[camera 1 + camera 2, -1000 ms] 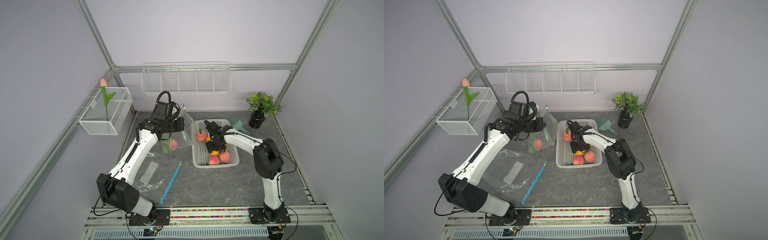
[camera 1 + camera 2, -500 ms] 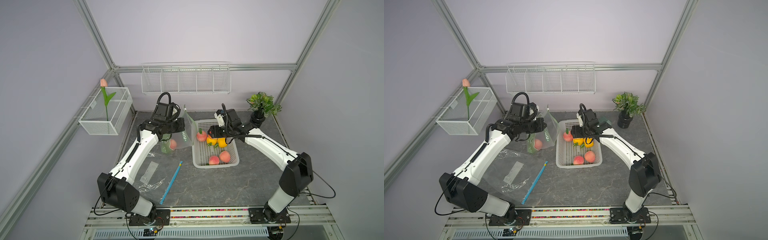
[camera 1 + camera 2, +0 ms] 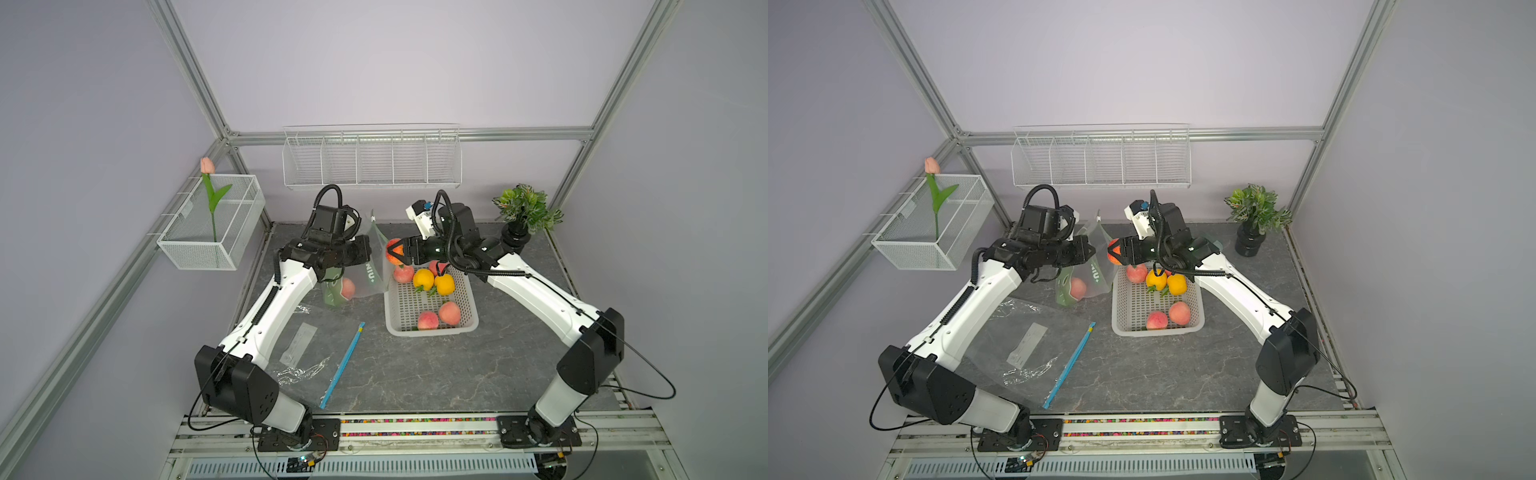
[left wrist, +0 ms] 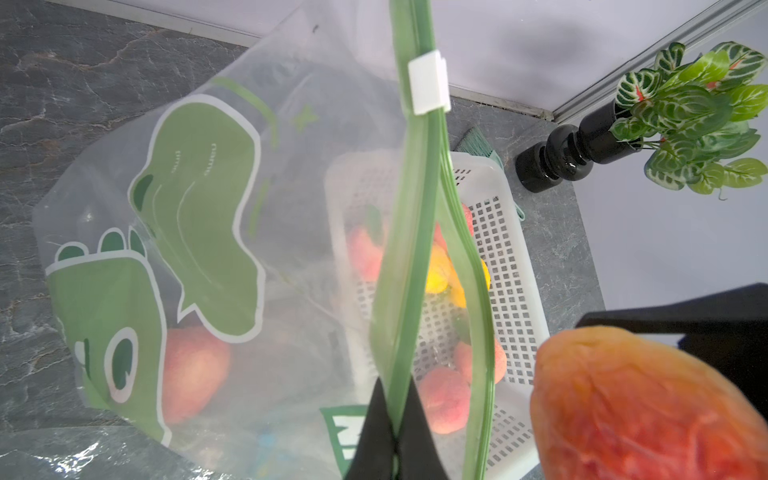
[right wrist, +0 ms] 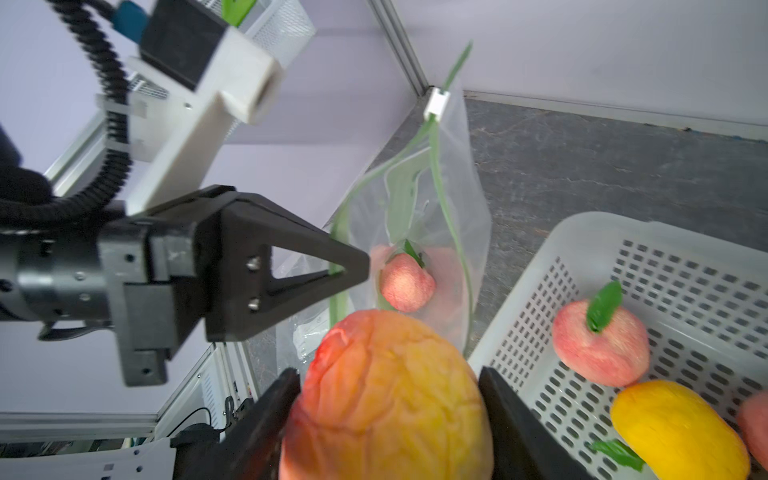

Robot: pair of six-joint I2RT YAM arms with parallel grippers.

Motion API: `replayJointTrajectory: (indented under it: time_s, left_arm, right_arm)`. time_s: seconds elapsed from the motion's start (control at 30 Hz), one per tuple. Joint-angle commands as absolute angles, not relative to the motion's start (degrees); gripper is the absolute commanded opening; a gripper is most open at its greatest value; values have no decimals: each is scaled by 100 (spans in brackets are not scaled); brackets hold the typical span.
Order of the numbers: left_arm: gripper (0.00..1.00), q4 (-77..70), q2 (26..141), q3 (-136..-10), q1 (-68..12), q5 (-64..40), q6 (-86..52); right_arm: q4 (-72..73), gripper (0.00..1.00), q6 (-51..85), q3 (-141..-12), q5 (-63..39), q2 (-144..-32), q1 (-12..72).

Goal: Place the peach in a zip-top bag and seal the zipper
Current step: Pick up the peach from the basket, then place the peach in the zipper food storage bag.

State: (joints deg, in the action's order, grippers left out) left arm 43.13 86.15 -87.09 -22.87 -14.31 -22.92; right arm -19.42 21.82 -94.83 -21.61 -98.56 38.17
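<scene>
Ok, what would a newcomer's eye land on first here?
The right tool grips a wrinkled orange-red peach beside the open mouth of the translucent green-printed zip-top bag. The left tool pinches the bag's green zipper strip, holding it up. One pink peach lies inside it.

Both arms reach far and inward, tips facing; left gripper (image 3: 368,254) pinched tight, right gripper (image 3: 395,253) holding a peach.

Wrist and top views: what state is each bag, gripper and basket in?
Zip-top bag: held upright, zipper open, one peach inside.
Left gripper: shut on the bag's zipper edge.
Right gripper: holding a second peach, outside the bag.
Basket: upright, holding more fruit.
</scene>
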Motion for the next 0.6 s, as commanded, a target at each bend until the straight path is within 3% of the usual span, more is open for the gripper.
replayJointTrajectory:
  time_s: [0.0,0.57]
  left_arm:
    - [0,4317,8666,-8739,-2259,-1576,-2353]
    - [0,4336,8503,-8854,-2265,-1901,-2259]
  right_arm:
    - [-1857,67,2126,-9740,-2331,-10132,3890]
    - [-3685,70,1713,-11523,-511,-11580,4196]
